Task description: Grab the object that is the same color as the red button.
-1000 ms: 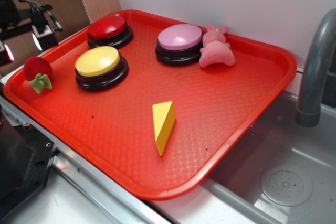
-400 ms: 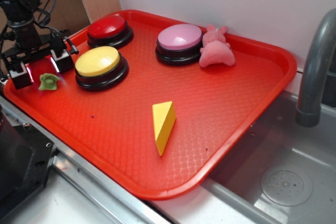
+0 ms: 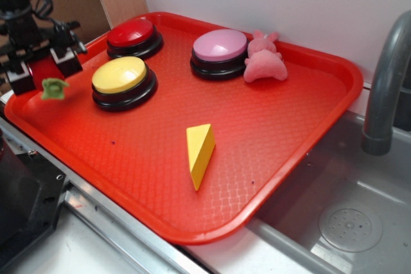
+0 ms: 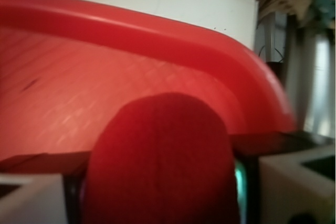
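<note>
Clearly, the gripper (image 3: 45, 68) is seen over the left corner of the red tray (image 3: 308, 133), with its two black-and-white fingers (image 3: 67, 61) pressed against either side of the red plush strawberry (image 3: 43, 70). The red fuzzy body is held between the pads, and the green felt leaf top (image 3: 54, 88) is seen hanging out below them, toward the tray's near left rim. Whether the strawberry is touching the tray floor or is raised slightly off it cannot be told from the exterior view.

In the wrist view, the lower middle of the picture is filled by the blurred red body of the strawberry (image 4: 160, 161), flanked by the white finger blocks (image 4: 296, 190) at the bottom corners, with the tray's curved rim (image 4: 173, 38) seen beyond it.

Relative to the yellow-domed button (image 3: 122, 80), which sits just right of the gripper, the red button (image 3: 133, 35) is placed farther back near the tray's far left rim, and the pink-domed button (image 3: 219, 51) stands to the right at the back. A pink plush animal (image 3: 263, 59) lies touching the pink button's right side. A yellow cheese wedge (image 3: 200, 152) rests on the tray floor well forward and right of the yellow button. Beyond the tray's right rim, a grey faucet (image 3: 385, 88) and a sink basin (image 3: 347, 222) are seen.
</note>
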Controlling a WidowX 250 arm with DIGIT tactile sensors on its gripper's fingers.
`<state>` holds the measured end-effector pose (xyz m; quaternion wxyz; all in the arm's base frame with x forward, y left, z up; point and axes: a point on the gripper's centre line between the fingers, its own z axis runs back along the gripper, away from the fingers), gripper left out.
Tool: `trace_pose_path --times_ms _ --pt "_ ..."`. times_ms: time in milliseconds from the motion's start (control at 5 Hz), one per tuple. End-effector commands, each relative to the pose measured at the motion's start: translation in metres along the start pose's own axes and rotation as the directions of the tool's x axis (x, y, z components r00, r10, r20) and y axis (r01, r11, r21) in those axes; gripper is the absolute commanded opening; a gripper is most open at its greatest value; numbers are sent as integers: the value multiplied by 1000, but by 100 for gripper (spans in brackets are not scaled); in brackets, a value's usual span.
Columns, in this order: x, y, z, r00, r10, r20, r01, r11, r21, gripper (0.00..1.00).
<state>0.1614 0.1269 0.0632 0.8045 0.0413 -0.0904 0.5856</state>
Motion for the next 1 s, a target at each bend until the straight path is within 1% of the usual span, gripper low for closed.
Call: trace_pose_path --times_ms 0,200,400,600,800 --pt "-40 -19 85 917 -398 14 397 913 -98 0" --pt "-82 -25 112 806 -592 13 584 792 -179 0" --pt "-116 -30 125 632 -775 -22 755 622 -208 0" --pt "-133 -28 129 483 -875 -18 855 476 -204 0" --pt "-134 -27 126 445 -892 -83 866 452 -213 0"
